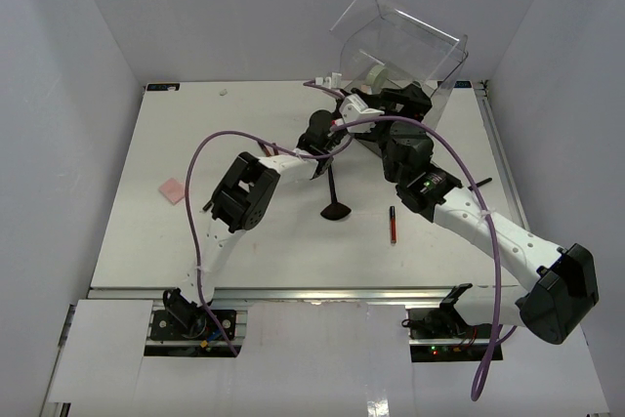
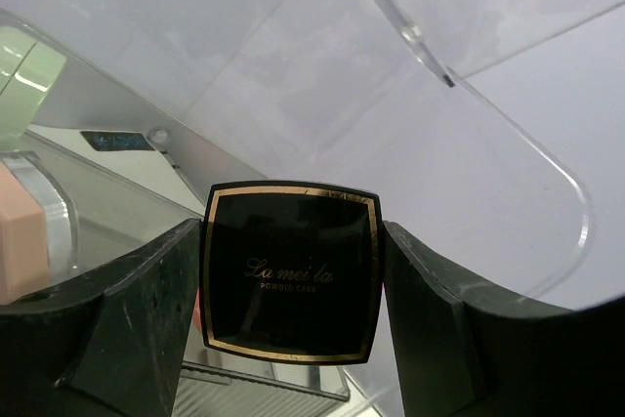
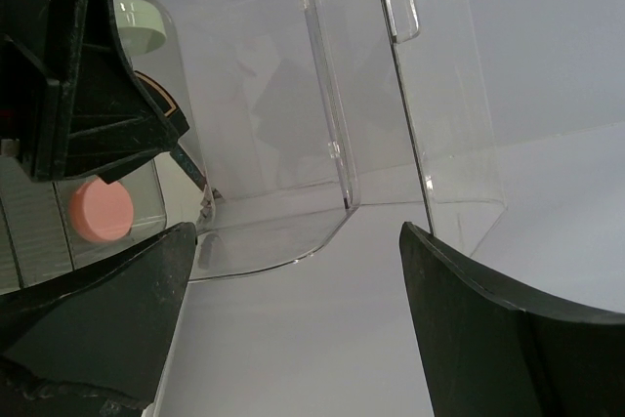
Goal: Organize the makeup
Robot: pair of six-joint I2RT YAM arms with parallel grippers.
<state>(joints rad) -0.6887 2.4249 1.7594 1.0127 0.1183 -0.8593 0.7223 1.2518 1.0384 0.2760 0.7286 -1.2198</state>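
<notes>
A square black compact with a gold rim is pinched between the fingers of my left gripper, at the open front of the clear drawer box. My right gripper stands wide open beside it. Nothing is between its fingers, and the box's clear walls are just ahead. In the top view both grippers meet at the box, left and right. On the table lie a fan-headed black brush, a dark-red pencil and a pink puff.
Inside the box are a green-lidded jar and a peach-pink item; a round pink piece shows through its wall. A short black stick lies near the table's right edge. Purple cables loop over both arms.
</notes>
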